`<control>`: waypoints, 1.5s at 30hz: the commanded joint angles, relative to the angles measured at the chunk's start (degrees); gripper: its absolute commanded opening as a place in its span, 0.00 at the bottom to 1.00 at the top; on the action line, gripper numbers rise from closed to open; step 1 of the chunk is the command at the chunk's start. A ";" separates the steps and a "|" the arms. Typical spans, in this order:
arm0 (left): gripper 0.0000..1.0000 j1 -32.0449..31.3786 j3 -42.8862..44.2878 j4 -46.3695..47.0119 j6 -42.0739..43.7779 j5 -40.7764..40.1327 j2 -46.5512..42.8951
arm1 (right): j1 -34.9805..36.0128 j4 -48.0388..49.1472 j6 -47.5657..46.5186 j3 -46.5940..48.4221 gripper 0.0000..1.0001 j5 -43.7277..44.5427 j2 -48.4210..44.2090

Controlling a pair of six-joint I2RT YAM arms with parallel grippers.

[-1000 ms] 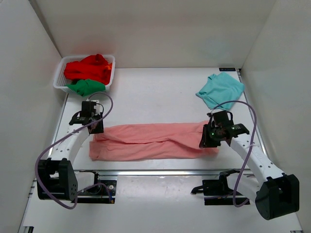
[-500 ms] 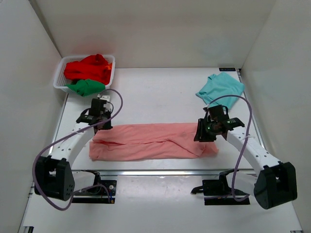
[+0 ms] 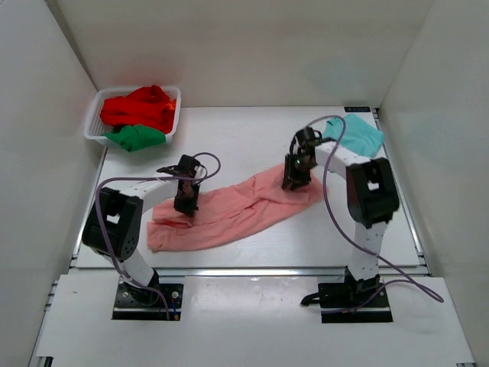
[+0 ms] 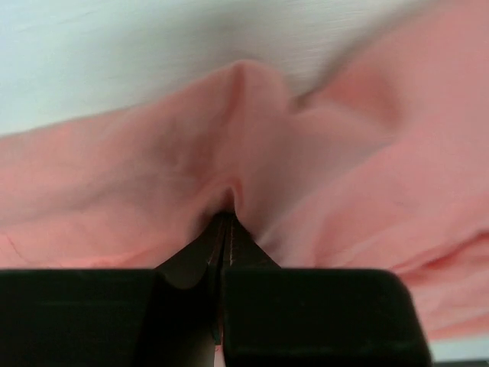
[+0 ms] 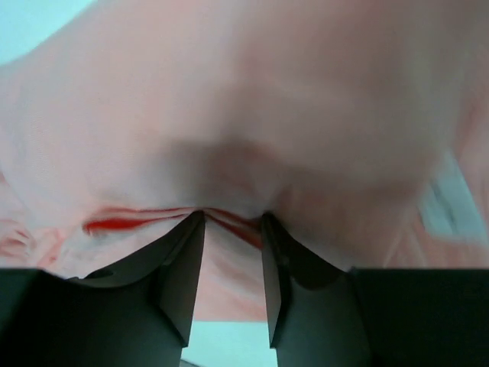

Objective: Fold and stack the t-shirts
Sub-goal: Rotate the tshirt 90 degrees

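- Salmon-pink t-shirt (image 3: 229, 214) lay stretched in a long band on the table (image 3: 244, 138), nearer the arm bases than the white mesh basket (image 3: 174, 115) and to the basket's right. Its left end lay flatter and closer to the bases, and its right end slanted up towards the far side.
- Left gripper (image 3: 186, 202) stood on the shirt's upper edge near its left end, below the basket and a little to its right.
- In the left wrist view its fingers (image 4: 191, 260) were clenched together on a small raised ridge of pink cloth, with creases running out from the pinch.
- Right gripper (image 3: 291, 180) stood at the shirt's right end, well to the right of the basket.
- In the right wrist view its fingers (image 5: 179, 260) stood partly apart with a thick fold of pink cloth bunched between them and draped over the tips, so it was not yet grasping the shirt.
- Light teal t-shirt (image 3: 359, 138) lay crumpled far to the right of the basket, just beyond the right gripper and apart from the pink shirt.
- Red t-shirt (image 3: 137, 107) filled most of the basket, and the green t-shirt (image 3: 136, 138) spilled over the basket's near rim.
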 commanded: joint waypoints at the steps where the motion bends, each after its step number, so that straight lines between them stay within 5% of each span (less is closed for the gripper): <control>1: 0.06 -4.15 2.53 -3.39 0.31 11.20 7.10 | 0.78 -0.78 -6.28 20.96 0.34 -1.88 13.77; 7: 0.00 -8.21 10.36 -6.22 2.52 29.23 8.36 | 0.52 -17.92 -12.80 74.66 0.44 -1.37 38.69; 9: 0.00 -6.02 13.69 -5.96 -0.02 31.45 5.46 | -0.45 -18.92 -12.98 81.78 0.48 -1.53 39.15; 13: 0.01 -2.50 21.69 -6.74 -2.75 35.14 1.93 | -0.19 -12.09 -14.21 67.24 0.54 0.74 23.47; 18: 0.02 0.67 29.78 -2.89 -6.26 36.47 3.77 | 0.96 -0.04 -11.15 34.84 0.54 1.29 1.40; 19: 0.03 1.46 30.58 -1.05 -7.23 36.29 4.82 | 0.78 1.28 -9.30 26.85 0.39 0.14 -4.13; 20: 0.04 1.55 31.63 0.10 -7.85 36.55 5.79 | 1.56 3.82 -9.11 22.86 0.10 -1.70 -9.15; 21: 0.03 1.90 32.42 2.11 -8.55 36.47 7.97 | 3.40 6.72 -7.46 15.07 0.00 -2.15 -11.98; 23: 0.04 1.38 37.67 3.10 -8.83 37.34 12.55 | 8.50 8.84 -6.21 4.49 0.00 -1.80 -18.14; 28: 0.02 -1.87 48.68 2.31 -7.77 34.37 24.84 | 22.82 19.89 1.33 -9.94 0.00 -3.03 -21.68; 35: 0.00 -4.24 59.13 0.29 -5.84 25.58 36.01 | 29.16 33.54 9.08 -19.89 0.00 -11.64 -16.50; 42: 0.00 -4.87 73.72 -8.06 -4.69 20.73 49.38 | 31.89 30.48 6.37 -19.64 0.00 -11.38 -6.84; 45: 0.00 -3.81 72.78 -7.36 -5.92 20.65 50.80 | 31.63 23.38 3.47 -17.19 0.00 -7.79 -4.46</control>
